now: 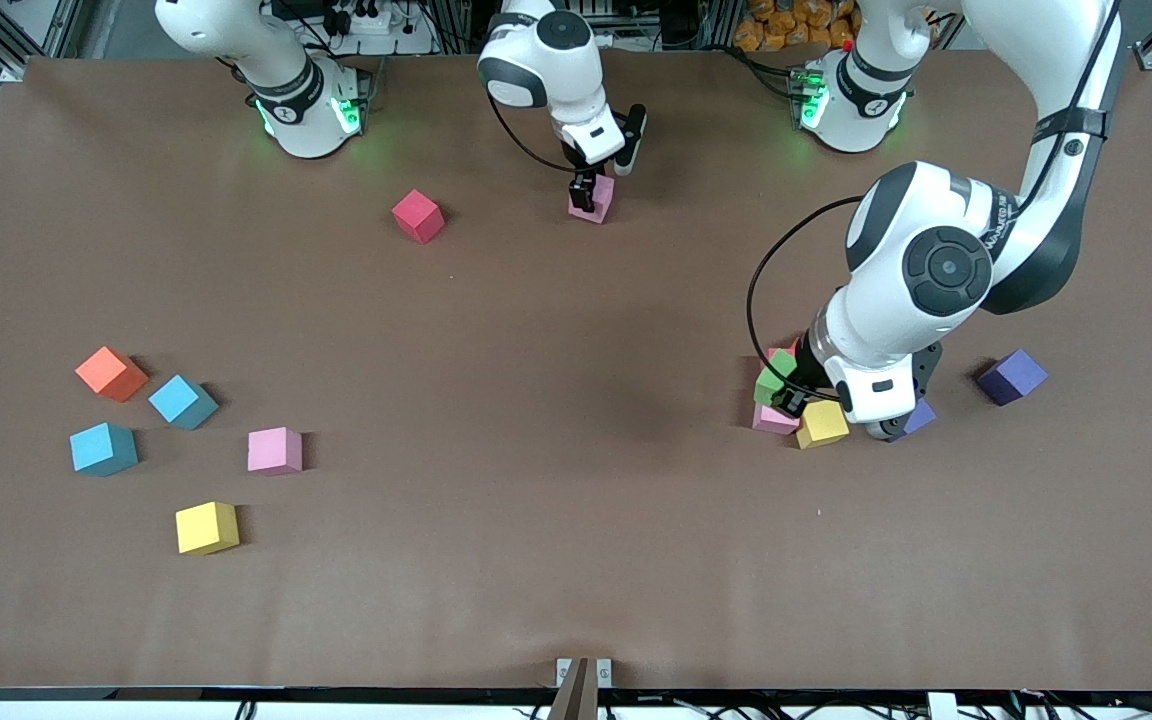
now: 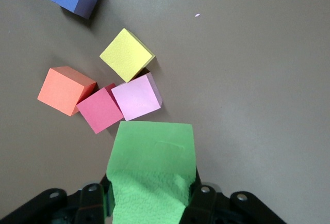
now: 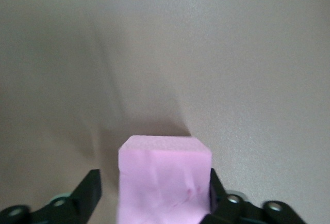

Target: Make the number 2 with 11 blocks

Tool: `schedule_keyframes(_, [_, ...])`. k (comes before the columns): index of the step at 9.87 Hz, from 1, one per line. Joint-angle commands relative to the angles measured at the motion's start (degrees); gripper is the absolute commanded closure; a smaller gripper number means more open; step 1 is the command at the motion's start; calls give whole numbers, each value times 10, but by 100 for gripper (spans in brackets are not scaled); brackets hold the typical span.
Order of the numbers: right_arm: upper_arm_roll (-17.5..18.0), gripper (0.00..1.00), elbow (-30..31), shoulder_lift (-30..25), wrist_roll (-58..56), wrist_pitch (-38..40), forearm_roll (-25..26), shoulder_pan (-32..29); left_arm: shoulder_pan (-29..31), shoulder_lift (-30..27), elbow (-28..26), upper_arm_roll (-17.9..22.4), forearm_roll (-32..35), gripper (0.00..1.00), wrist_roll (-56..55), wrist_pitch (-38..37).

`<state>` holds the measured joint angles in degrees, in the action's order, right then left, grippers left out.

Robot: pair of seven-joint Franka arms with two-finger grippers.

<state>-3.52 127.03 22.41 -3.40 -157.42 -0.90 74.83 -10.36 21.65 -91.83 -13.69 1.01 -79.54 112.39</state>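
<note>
My left gripper [image 2: 149,203] clamps a crumpled green foam cube [image 2: 152,175] over a cluster of matte cubes: yellow [image 2: 126,53], pink [image 2: 136,96], red [image 2: 99,109] and orange [image 2: 64,90]. My gripper and the green cube hide most of the red and orange cubes in the front view. My right gripper [image 3: 154,193] straddles a pink cube [image 3: 165,177] on the table, with a gap showing at one finger.
</note>
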Motion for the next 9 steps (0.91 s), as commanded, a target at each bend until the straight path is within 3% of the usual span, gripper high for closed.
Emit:
schedule_keyframes(1, [-5, 0, -17, 7, 16, 2, 9, 7, 5, -11, -4, -5, -15, 100, 10, -6])
schedule_keyframes(9, [-5, 0, -25, -9, -7, 27, 17, 8, 1, -14, -3, -31, -27, 100, 14, -44])
